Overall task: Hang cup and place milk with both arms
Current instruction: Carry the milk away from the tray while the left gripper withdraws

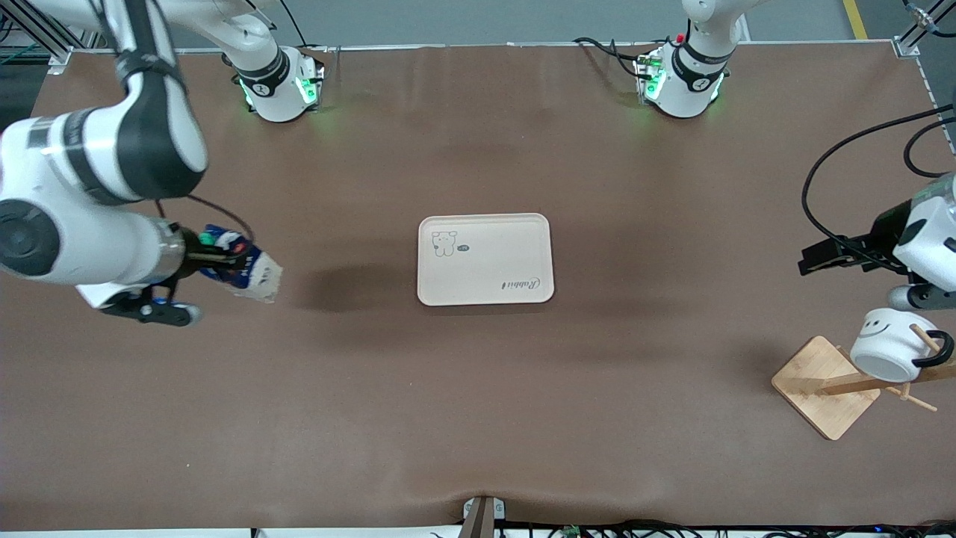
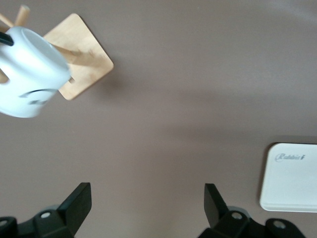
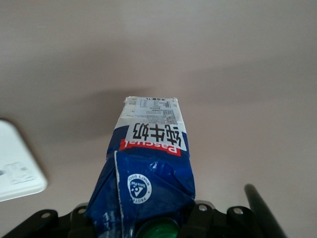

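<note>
Cup (image 1: 889,345): small white mug, black smiley face on its side, black loop handle. It hangs by the handle on a peg of the wooden rack (image 1: 829,385) at the left arm's end of the counter, at about 4 o'clock from the tray (image 1: 485,259). It is tilted, mouth facing down and outward. No jaws touch it.

Milk (image 1: 243,265): small dark-blue and white gable-top carton, round green cap, red-marked label. It is held off the counter, tipped with its base pointing toward the tray, at about 9 o'clock from the tray. The right gripper (image 3: 148,225) clamps its gabled top.
</note>
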`<state>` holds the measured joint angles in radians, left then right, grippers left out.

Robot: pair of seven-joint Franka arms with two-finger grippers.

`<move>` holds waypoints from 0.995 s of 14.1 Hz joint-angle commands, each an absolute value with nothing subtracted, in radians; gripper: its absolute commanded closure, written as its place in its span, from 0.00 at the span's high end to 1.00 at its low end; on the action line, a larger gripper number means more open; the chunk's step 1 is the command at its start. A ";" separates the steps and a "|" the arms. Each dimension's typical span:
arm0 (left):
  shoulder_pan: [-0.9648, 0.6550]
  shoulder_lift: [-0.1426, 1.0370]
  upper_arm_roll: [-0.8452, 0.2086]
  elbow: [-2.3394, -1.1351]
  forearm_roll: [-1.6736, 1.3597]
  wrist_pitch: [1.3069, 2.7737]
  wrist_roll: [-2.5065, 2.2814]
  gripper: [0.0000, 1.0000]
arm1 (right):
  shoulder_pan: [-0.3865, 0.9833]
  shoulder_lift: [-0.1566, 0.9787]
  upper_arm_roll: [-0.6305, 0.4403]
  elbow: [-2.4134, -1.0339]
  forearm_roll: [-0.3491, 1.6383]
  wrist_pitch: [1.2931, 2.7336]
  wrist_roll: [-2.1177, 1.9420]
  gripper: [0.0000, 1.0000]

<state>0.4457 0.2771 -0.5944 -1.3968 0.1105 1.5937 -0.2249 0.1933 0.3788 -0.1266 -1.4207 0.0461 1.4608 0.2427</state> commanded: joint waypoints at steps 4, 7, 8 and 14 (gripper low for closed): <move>0.454 0.239 -0.630 -1.401 0.110 1.548 -0.279 1.00 | 0.022 0.337 -0.103 -1.681 0.005 1.668 0.014 0.00; 0.454 0.238 -0.640 -1.402 0.110 1.523 -0.278 1.00 | -0.047 0.339 -0.101 -1.781 -0.005 1.802 -0.119 0.00; 0.454 0.238 -0.650 -1.402 0.112 1.522 -0.278 1.00 | -0.051 0.336 -0.100 -1.796 -0.005 1.804 -0.126 0.00; 0.440 0.230 -0.670 -1.405 0.115 1.510 -0.279 1.00 | -0.043 0.324 -0.100 -1.839 -0.005 1.813 -0.127 0.00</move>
<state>0.4442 0.2543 -0.6558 -1.3969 0.1105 1.5297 -0.2714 -0.0325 0.3679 -0.1163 -1.7878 0.0160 1.7959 -0.1215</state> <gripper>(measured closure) 0.000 0.480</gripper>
